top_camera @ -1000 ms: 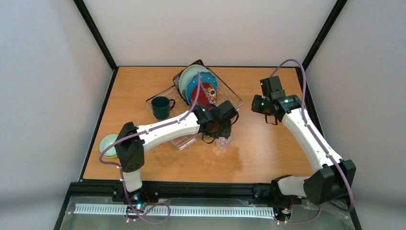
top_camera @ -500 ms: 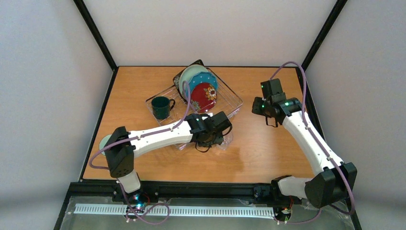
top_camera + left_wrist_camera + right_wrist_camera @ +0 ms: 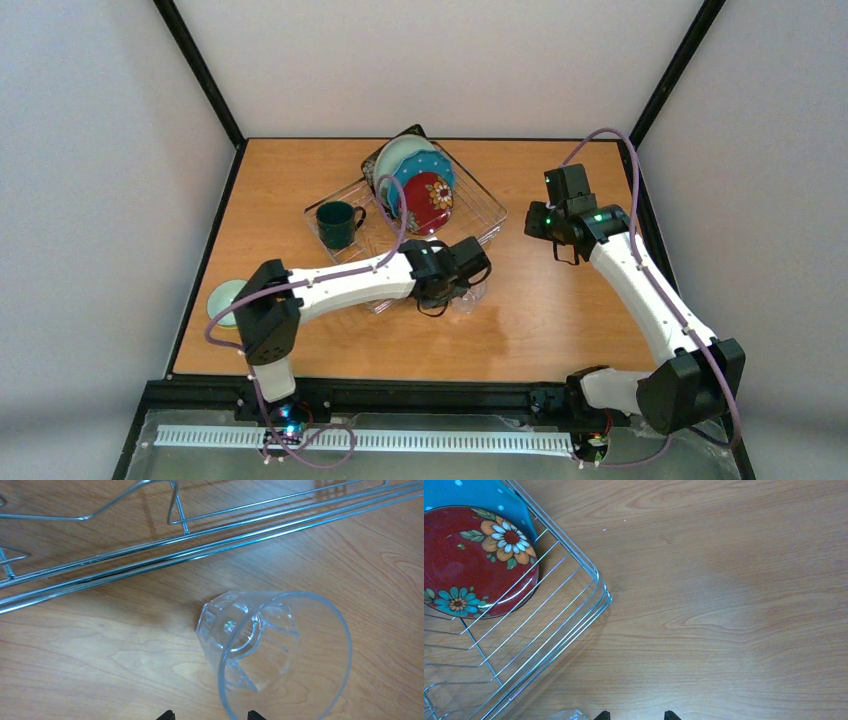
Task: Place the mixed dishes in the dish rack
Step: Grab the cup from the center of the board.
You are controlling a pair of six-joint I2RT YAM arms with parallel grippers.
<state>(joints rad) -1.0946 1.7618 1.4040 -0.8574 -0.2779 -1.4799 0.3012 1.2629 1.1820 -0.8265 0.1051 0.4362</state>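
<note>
The clear glass cup (image 3: pixel 270 650) stands upright on the wood table, mouth toward the left wrist camera, just outside the near edge of the dish rack (image 3: pixel 150 560). My left gripper (image 3: pixel 210 715) is open, and the cup's rim lies just ahead of its right fingertip. In the top view the cup (image 3: pixel 470 295) stands beside my left gripper (image 3: pixel 445 298). The rack (image 3: pixel 480 205) holds the black square plate (image 3: pixel 412 133), pale mint plate (image 3: pixel 400 155), blue dotted plate (image 3: pixel 430 168), red floral plate (image 3: pixel 427 200) and green mug (image 3: pixel 335 225). My right gripper (image 3: pixel 635 715) is open over bare table.
The mint bowl (image 3: pixel 224 298) sits at the table's left edge, partly hidden by my left arm, and the yellow-green bowl cannot be made out. In the right wrist view the rack's corner (image 3: pixel 596 587) lies to the left with the red plate (image 3: pixel 474 565) behind it.
My left gripper has moved from above the rack's near edge down and toward the glass cup. The right arm has barely moved.
</note>
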